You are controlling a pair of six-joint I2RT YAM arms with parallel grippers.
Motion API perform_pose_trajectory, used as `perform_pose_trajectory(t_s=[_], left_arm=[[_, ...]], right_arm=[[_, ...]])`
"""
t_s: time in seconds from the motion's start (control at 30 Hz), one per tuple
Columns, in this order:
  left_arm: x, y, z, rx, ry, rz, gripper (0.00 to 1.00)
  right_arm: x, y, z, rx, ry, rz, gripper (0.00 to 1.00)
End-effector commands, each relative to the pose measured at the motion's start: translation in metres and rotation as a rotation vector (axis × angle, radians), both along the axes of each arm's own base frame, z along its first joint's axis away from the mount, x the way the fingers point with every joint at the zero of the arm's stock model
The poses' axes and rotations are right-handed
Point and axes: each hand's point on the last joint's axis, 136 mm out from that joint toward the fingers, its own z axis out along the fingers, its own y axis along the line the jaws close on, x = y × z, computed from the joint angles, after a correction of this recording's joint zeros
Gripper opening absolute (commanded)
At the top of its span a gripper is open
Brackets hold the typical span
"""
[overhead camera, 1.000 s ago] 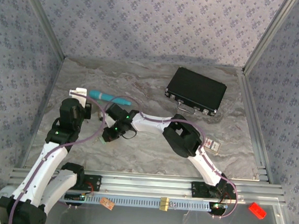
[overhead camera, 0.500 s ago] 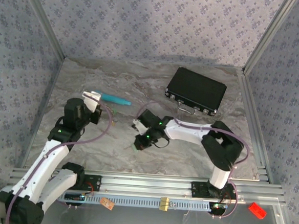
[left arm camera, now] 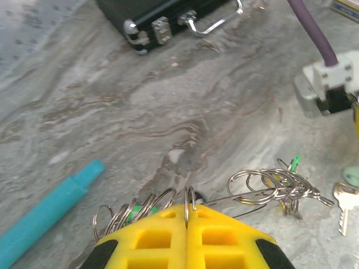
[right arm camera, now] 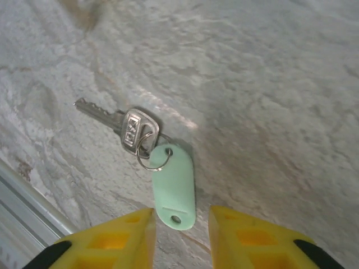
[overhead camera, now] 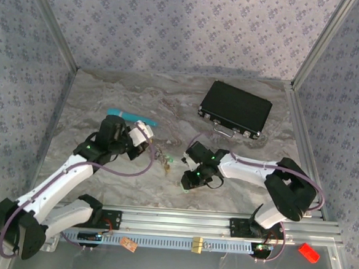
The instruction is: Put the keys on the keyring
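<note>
Item 1 — left gripper [left arm camera: 187,216]: clenched. On my left wrist feed the yellow pads [left arm camera: 151,238] meet, and one wire loop of the keyring [left arm camera: 279,183] stands pinched in the seam between them. From there the keyring runs right as a string of silver loops in the air. A green tag [left arm camera: 294,163] sits at its right end, with a few small keys [left arm camera: 289,204] hanging just near of it.

Item 2 — right gripper [right arm camera: 179,212]: released, fingers spread low over the marble. One silver key [right arm camera: 132,126] lies flat there, joined by a small ring [right arm camera: 150,158] to a pale green tag [right arm camera: 175,188]. The tag's near end lies between the two fingers; I cannot tell if either touches it.

Item 3: on the overhead feed both grippers are at mid-table, the left one to the left, with the keyring between them and closer to the left one.

Item 4: black case [overhead camera: 235,109], shut, lies far right, well apart from both grippers.

Item 5: teal stick [overhead camera: 120,114], lying flat, just behind the left gripper.
</note>
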Motion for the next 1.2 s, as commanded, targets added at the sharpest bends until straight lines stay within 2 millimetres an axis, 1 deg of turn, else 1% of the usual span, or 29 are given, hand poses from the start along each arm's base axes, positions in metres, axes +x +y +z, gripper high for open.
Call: perform_pose_trajectory(t_s=[0.0,0.1,0.17,0.23,0.3,0.33,0.37,0.4,0.43,0.5,0.57,0.67,0.8,0.93,1.17], left_arm=[[-0.009,-0.016,0.014,-0.020,-0.019,-0.122,0.00],[-0.010,-0.015,0.008,0.007,-0.013,-0.134,0.00],[-0.009,-0.013,0.004,0.027,-0.010,-0.129,0.00],[-0.008,-0.010,0.001,0.044,-0.008,-0.121,0.00],[-0.008,-0.009,0.000,0.051,-0.007,-0.120,0.00],[-0.008,-0.009,0.000,0.051,-0.008,-0.119,0.00],[-0.008,-0.009,-0.001,0.053,-0.007,-0.118,0.00],[-0.008,-0.009,-0.001,0.054,-0.005,-0.117,0.00],[-0.008,-0.009,-0.002,0.053,-0.004,-0.118,0.00],[-0.008,-0.009,-0.003,0.052,-0.005,-0.117,0.00],[-0.008,-0.009,-0.004,0.052,-0.006,-0.116,0.00],[-0.008,-0.009,-0.004,0.050,-0.006,-0.118,0.00],[-0.014,-0.011,-0.007,0.043,0.009,-0.147,0.00],[-0.017,-0.013,-0.008,0.040,0.007,-0.169,0.00],[-0.019,-0.015,-0.007,0.035,0.002,-0.182,0.00]], right_arm=[[0.008,-0.007,0.014,-0.003,-0.093,0.017,0.38],[0.015,-0.003,0.032,0.009,-0.264,0.133,0.39],[0.019,0.002,0.046,0.013,-0.446,0.252,0.39],[0.024,0.010,0.067,0.042,-0.669,0.381,0.39],[0.019,0.018,0.083,0.092,-0.860,0.539,0.39],[0.012,0.020,0.087,0.115,-0.945,0.653,0.40],[0.007,0.019,0.086,0.116,-1.007,0.750,0.41],[0.003,0.017,0.083,0.097,-1.068,0.862,0.42],[-0.002,0.014,0.076,0.071,-1.091,0.961,0.43],[-0.004,0.008,0.063,0.025,-1.070,1.074,0.44],[-0.006,0.008,0.053,0.022,-1.008,1.111,0.44],[-0.005,0.015,0.043,0.036,-0.966,1.111,0.44],[0.005,0.020,0.027,0.010,-0.919,1.054,0.44],[0.007,0.030,0.020,0.045,-0.893,1.017,0.45],[0.007,0.039,0.012,0.087,-0.841,1.003,0.47]])
